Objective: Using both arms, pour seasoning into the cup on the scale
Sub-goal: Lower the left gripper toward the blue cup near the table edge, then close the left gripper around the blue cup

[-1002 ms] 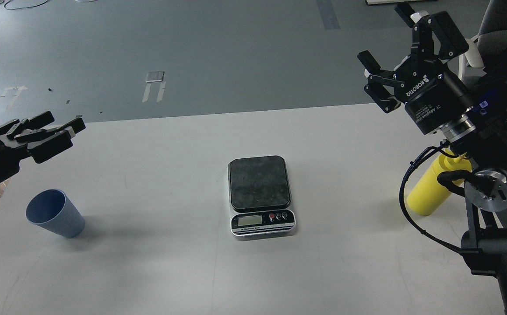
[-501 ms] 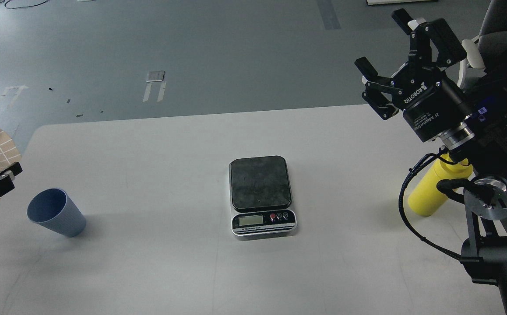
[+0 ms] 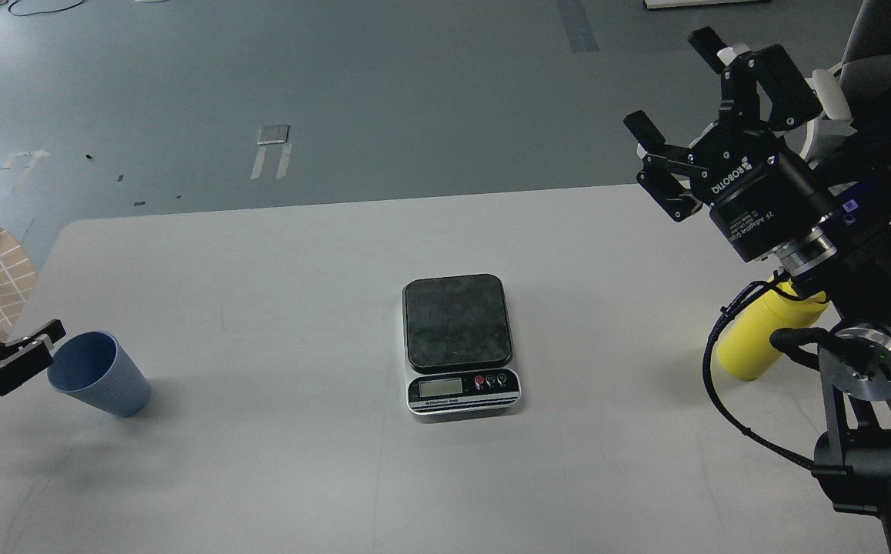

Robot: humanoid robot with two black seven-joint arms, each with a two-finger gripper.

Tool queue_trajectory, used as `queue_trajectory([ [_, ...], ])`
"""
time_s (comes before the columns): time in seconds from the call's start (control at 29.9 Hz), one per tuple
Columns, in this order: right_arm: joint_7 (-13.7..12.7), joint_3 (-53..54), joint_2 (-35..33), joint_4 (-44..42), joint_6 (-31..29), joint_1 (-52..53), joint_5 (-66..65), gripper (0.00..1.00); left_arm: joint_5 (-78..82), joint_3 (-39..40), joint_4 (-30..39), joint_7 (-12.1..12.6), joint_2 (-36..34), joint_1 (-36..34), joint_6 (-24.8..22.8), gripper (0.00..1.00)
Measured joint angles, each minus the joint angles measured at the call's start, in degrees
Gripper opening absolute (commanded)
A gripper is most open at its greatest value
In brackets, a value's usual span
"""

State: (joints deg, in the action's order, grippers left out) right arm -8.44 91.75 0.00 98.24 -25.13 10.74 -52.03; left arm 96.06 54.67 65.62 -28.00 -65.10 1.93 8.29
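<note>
White table (image 3: 276, 469), "ROBOTIQ"-marked right gripper (image 3: 680, 88)

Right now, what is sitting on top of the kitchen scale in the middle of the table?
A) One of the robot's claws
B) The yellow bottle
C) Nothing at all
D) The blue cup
C: the scale's dark plate is bare, while the blue cup stands far off near the table's left edge and the yellow bottle stands at the right, partly hidden behind the robot's right arm.
</note>
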Motion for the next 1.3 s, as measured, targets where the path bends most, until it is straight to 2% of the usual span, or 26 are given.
queue_trajectory([
  [0.33,0.0,0.0,0.0,0.0,0.0,-0.1,0.0,1.00,0.3,-4.1,0.3,0.0,-0.7,-0.1,-0.2,0.99],
  [0.84,0.0,0.0,0.0,-0.2,0.0,-0.4,-0.6,1.00,0.6,-4.4,0.3,0.0,0.3,-0.8,-0.3,0.98],
  [0.94,0.0,0.0,0.0,-0.2,0.0,-0.4,-0.6,1.00,0.7,-4.4,0.3,0.0,1.2,-1.3,-0.3,0.91],
  [0.97,0.0,0.0,0.0,-0.2,0.0,-0.4,-0.6,1.00,0.7,-4.4,0.3,0.0,1.5,-1.3,-0.3,0.85],
  [1.17,0.0,0.0,0.0,-0.2,0.0,-0.4,-1.3,1.00,3.2,-4.5,0.2,0.0,2.1,-1.7,-0.4,0.82],
  [1.3,0.0,0.0,0.0,-0.2,0.0,-0.5,-1.6,1.00,4.9,-4.5,0.2,0.0,2.8,-2.1,-0.4,0.69],
])
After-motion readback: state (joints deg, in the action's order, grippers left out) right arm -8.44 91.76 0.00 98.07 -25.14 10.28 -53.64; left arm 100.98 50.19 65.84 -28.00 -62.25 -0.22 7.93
